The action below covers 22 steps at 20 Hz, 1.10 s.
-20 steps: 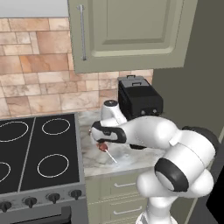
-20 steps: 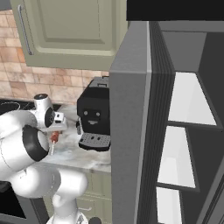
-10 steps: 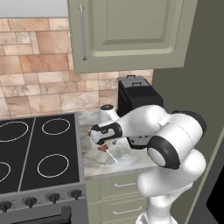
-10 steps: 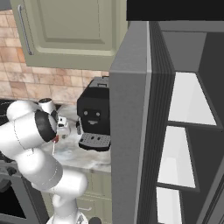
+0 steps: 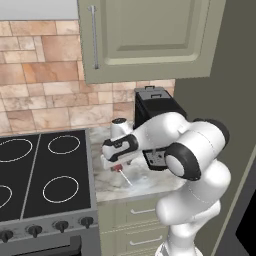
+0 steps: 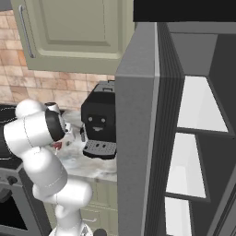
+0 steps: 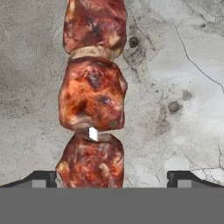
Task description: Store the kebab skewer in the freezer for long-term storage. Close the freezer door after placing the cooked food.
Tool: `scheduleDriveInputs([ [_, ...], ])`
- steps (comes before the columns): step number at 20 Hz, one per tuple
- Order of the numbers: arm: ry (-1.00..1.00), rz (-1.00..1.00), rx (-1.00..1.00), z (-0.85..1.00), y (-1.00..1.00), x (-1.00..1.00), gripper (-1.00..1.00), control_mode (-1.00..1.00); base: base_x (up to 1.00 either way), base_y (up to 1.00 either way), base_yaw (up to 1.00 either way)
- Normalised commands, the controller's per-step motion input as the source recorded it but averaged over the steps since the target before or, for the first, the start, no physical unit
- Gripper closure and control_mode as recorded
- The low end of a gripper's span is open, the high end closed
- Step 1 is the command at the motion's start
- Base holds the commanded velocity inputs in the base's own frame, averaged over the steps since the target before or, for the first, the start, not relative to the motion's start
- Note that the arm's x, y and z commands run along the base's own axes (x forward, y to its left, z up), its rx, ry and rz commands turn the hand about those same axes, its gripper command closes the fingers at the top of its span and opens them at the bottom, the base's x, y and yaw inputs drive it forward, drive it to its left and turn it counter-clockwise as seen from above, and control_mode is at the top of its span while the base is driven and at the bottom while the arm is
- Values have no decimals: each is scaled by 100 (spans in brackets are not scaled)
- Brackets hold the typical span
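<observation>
Marble counter (image 5: 150,184) between the stove (image 5: 45,175) and coffee machine (image 6: 99,126) is your work area. Kebab skewer (image 7: 92,94) lies flat on it; in the hand view its long axis runs 12 to 6, three meat chunks in a row, nearest chunk by the 6 o'clock edge. From the left base view the bare stick points toward 4 o'clock. Your arm folds down from the shoulder, wrist low over the meat. Gripper (image 7: 112,178) jaws wide apart, holding nothing. Freezer door (image 6: 138,138) is open.
</observation>
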Motion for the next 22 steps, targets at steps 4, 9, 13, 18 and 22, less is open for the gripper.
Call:
scheduleDriveInputs([
  [4,0,0,0,-35,14,12,-100,-100,0,0,0],
  [9,0,0,0,-35,18,9,-100,-100,0,0,0],
  [13,0,0,0,-27,2,10,-100,-100,0,0,0],
  [18,0,0,0,-26,1,3,100,-100,0,0,0],
  [22,0,0,0,-24,1,0,100,-100,0,0,0],
])
